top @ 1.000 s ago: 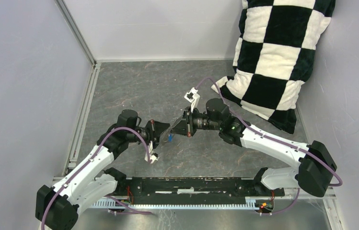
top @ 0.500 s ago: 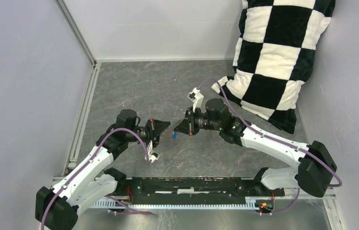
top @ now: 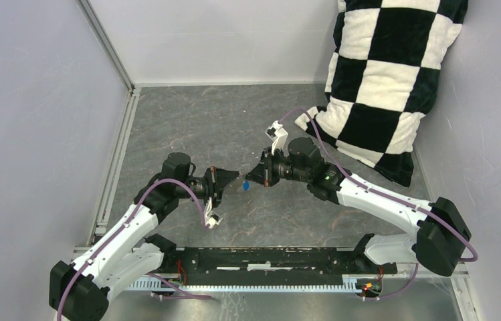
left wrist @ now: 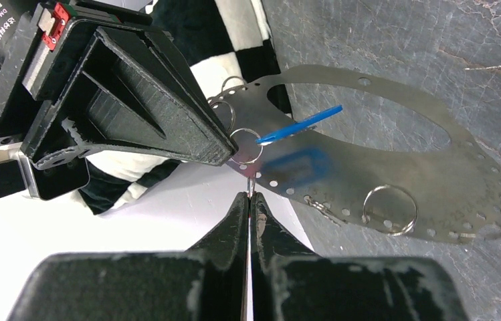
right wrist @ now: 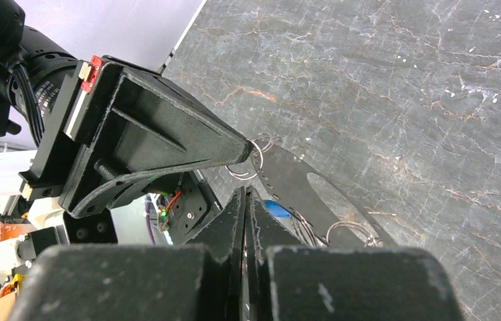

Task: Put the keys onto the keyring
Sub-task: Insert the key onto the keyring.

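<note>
Perforated flat grey metal hoop [left wrist: 368, 167] held above dark marbled bench [top: 187, 120], a small wire ring on its edge pinched in fully closed left jaws. Blue-headed key [left wrist: 299, 125] projects from small wire ring [left wrist: 244, 148] at their 12 o'clock, against closed right jaws; what these grip is unclear.

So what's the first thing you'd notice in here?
The big black-and-white checkered pillow leaning in the far right corner grabs you first. Then, in the middle, the left fingers and right fingers, both shut, sit almost tip to tip with a tiny bright blue key between them. Up close, the key sits by a flat shiny keyring dotted with holes.
</note>
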### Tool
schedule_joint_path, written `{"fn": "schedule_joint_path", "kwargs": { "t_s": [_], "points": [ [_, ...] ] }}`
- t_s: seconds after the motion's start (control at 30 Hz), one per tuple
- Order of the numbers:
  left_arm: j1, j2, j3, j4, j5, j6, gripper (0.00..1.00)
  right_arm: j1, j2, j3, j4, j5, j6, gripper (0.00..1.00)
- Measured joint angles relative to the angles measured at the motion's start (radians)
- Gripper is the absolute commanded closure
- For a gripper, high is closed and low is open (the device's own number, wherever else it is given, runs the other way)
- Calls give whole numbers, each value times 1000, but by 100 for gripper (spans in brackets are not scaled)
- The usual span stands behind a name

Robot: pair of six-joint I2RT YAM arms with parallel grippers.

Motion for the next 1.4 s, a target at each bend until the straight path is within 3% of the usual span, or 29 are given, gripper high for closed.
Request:
{"fn": "schedule_joint_path", "kwargs": {
  "t_s": [1.4],
  "points": [
    [-11, 0, -11, -14, -3, 0, 98, 30, 23, -4, 19, 52, 26, 100]
  ]
}}
